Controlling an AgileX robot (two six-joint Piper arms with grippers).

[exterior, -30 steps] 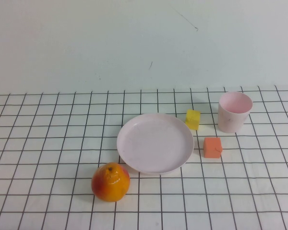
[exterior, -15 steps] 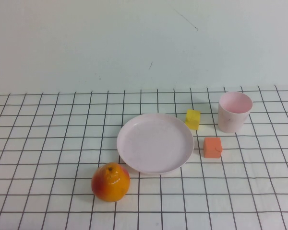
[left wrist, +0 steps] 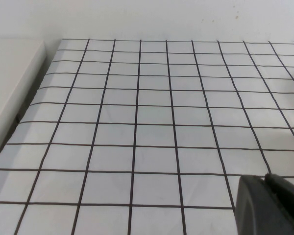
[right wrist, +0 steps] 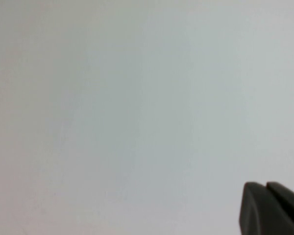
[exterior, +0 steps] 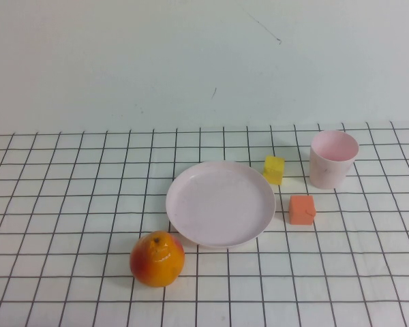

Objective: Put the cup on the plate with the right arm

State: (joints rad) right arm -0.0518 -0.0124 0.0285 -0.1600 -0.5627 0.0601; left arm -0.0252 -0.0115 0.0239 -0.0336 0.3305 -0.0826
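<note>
Nothing on the table has moved since a second ago: the smooth, tapered pale pink cup (exterior: 334, 159) stands upright at far right on the gridded tabletop (exterior: 68, 204), apart from the round shallow plate (exterior: 220, 203), while the left pincer (left wrist: 272, 205) and right pincer (right wrist: 270, 208) show only dark corners, closed or parted I cannot tell.

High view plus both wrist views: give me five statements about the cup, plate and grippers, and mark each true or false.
1. The cup stands upright on the table, apart from the plate. True.
2. The plate holds the yellow block. False: the block sits on the table beside its rim.
3. The right gripper grips the cup. False: it faces a blank wall, nothing held.
4. The orange block lies between cup and plate, nearer the robot. True.
5. The left gripper hovers over the fruit. False: only bare grid cloth lies below it.
</note>
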